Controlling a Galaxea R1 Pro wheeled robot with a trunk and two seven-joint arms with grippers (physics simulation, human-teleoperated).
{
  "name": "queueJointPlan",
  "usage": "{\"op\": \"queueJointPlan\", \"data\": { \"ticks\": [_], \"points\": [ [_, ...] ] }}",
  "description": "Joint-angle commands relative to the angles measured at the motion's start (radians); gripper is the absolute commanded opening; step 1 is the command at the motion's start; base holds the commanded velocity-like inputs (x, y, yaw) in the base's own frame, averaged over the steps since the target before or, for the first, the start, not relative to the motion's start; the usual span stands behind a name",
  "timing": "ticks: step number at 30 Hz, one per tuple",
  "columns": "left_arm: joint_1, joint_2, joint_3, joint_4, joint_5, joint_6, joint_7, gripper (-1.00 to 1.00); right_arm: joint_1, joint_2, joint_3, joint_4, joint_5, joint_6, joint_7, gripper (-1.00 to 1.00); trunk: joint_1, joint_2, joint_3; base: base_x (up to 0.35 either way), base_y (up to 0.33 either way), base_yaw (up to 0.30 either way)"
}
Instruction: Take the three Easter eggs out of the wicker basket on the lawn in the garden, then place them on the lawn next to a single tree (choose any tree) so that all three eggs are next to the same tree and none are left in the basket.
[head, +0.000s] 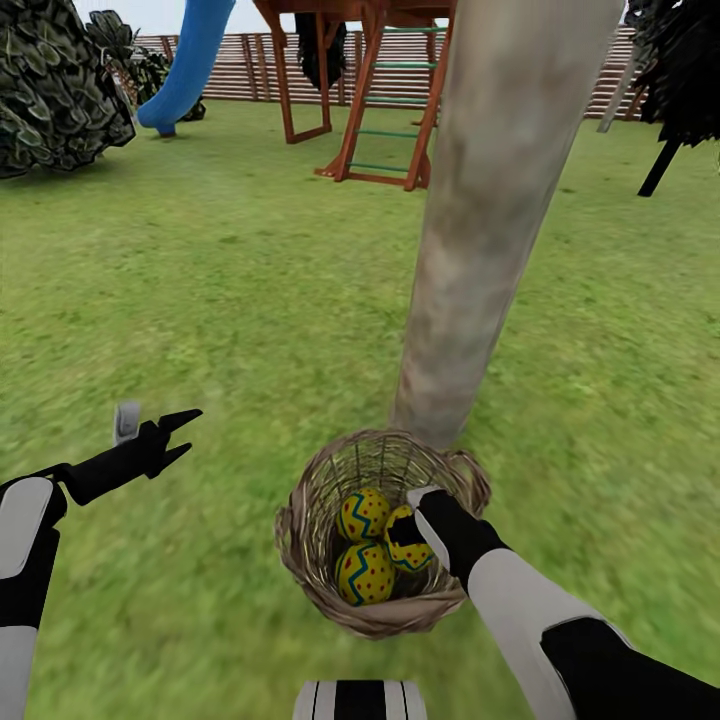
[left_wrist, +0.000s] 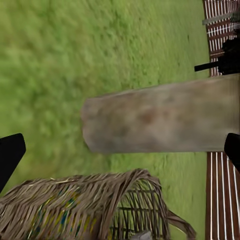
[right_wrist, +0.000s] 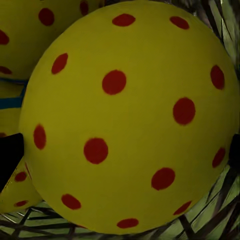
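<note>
**Right claw down among three eggs in the basket at the foot of the tree**

A small round brown woven wicker basket (head: 385, 535) sits on the patchy green lawn (head: 230, 300), its far rim right against the base of a thick, mottled grey-brown tree trunk (head: 490, 220) that leans up and away. Inside lie three yellow eggs with red dots and blue-green zigzag bands: one to the rear (head: 363, 514), one in front (head: 365, 574), and one on the right (head: 410, 555), packed touching each other.

The right gripper (head: 405, 530) reaches into the basket from the near right, its black fingers at the right-hand egg. In the right wrist view that egg (right_wrist: 130, 117) sits between the two dark fingertips (right_wrist: 10, 155) at either edge; whether the pads actually press on it I cannot tell. Basket weave shows just under the egg, so there is little spare room around it.

The left gripper (head: 180, 437) hangs over bare grass well to the left of the basket, its pointed black fingers spread and holding nothing. Its wrist view looks across the basket's open weave (left_wrist: 85, 207) to the trunk (left_wrist: 155, 120).

The grass is open on the left and near sides. Farther off stand a round dark-green bush (head: 55, 85), a blue slide (head: 185, 60), a red-brown wooden playset (head: 375, 90), a thin-stemmed tree with black foliage (head: 685, 70), and a brown slatted fence (head: 250, 70).
</note>
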Motion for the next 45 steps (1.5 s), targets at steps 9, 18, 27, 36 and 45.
{"op": "queueJointPlan", "data": {
  "ticks": [9,18,27,36,45],
  "points": [
    [-0.001,0.000,0.002,0.001,-0.007,0.005,-0.007,1.00,0.000,0.000,0.004,-0.002,-0.004,0.005,-0.001,-1.00,-0.004,0.002,0.034,-0.123,0.000,0.000],
    [-0.001,-0.001,0.000,0.003,-0.009,0.004,-0.006,1.00,0.009,0.000,0.005,-0.279,-0.004,0.147,0.018,-1.00,-0.008,0.004,0.069,-0.018,0.000,0.000],
    [-0.001,-0.003,-0.004,0.005,-0.009,0.003,-0.006,1.00,0.047,-0.109,0.008,-0.641,-0.006,0.340,0.683,-1.00,-0.012,0.006,0.104,-0.082,0.000,0.000],
    [0.000,-0.004,-0.007,0.010,-0.009,0.002,-0.004,1.00,0.232,-0.703,-0.046,-0.901,-0.269,0.332,1.324,-1.00,-0.016,0.008,0.139,0.000,0.000,0.000],
    [0.000,-0.008,-0.011,0.048,-0.013,-0.001,-0.003,1.00,0.245,-1.062,-0.315,-0.833,-0.200,0.191,1.343,-1.00,-0.020,0.010,0.173,0.000,0.000,0.000]
  ]
}}
